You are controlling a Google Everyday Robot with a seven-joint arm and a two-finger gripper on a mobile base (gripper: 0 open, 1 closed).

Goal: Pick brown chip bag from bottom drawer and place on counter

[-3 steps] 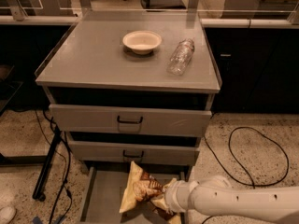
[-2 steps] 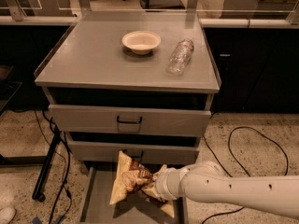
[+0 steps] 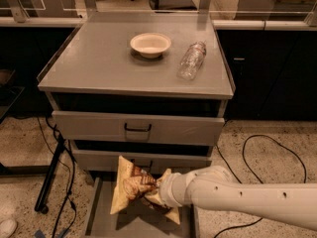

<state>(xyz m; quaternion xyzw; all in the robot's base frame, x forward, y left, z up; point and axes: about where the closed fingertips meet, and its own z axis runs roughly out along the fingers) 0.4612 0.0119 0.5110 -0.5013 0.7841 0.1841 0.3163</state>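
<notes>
The brown chip bag [image 3: 132, 187], dark brown in the middle with tan-yellow edges, hangs above the open bottom drawer [image 3: 101, 217], in front of the middle drawer's face. My gripper [image 3: 154, 191] is at the end of the white arm coming in from the right and is shut on the bag's right side. The bag's shadow falls on the drawer's flat grey floor. The counter [image 3: 99, 63] is the grey top of the cabinet, well above the gripper.
A white bowl [image 3: 150, 44] and a clear plastic bottle [image 3: 192, 59] lie on the counter. The two upper drawers [image 3: 136, 128] with black handles are closed. Black cables [image 3: 257, 148] run on the floor at right; a black stand [image 3: 52, 172] leans at left.
The gripper has lifted the chip bag up and to the left, from low in the bottom drawer to the height of the middle drawer's front.
</notes>
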